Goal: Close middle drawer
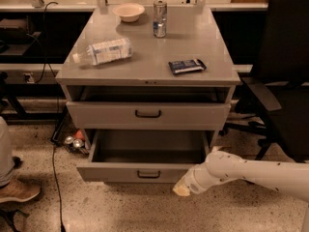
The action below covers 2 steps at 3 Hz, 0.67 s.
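The middle drawer (116, 172) is the wide grey drawer with a low front panel and a small dark handle (148, 174). It stands pulled out partway, and its inside looks empty. My gripper (183, 189) is at the end of the white arm (241, 170), which comes in from the right. It sits low, at the right end of the drawer's front panel, touching it or very close to it. Above it, the drawer with the taller front panel (145, 114) stands slightly ajar.
On the cabinet top (145, 57) lie a plastic bottle (104, 50), a bowl (129, 11), a can (160, 18) and a dark snack bar (187, 65). A black office chair (280, 81) stands at the right. A person's shoe (17, 190) and a cable (55, 178) are at the left.
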Tool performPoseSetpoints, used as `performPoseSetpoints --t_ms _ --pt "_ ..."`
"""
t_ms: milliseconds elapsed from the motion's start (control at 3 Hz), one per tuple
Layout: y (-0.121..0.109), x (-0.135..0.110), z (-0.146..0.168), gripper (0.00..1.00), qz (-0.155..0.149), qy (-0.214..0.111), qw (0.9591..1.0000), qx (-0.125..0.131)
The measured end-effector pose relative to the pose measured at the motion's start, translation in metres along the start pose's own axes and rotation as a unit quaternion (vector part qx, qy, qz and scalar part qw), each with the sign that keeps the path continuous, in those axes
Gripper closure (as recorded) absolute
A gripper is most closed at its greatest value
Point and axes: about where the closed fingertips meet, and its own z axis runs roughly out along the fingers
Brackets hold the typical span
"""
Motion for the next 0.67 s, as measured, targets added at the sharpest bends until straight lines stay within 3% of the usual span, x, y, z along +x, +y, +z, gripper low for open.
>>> performPoseSetpoints --t_ms 333,667 --pt "-0.013 -0.013 0.007 1.0 -0.062 0.001 0.9979 0.02" --pt "-0.037 -0.038 0.017 1.0 -0.147 0.006 0.9881 0.045"
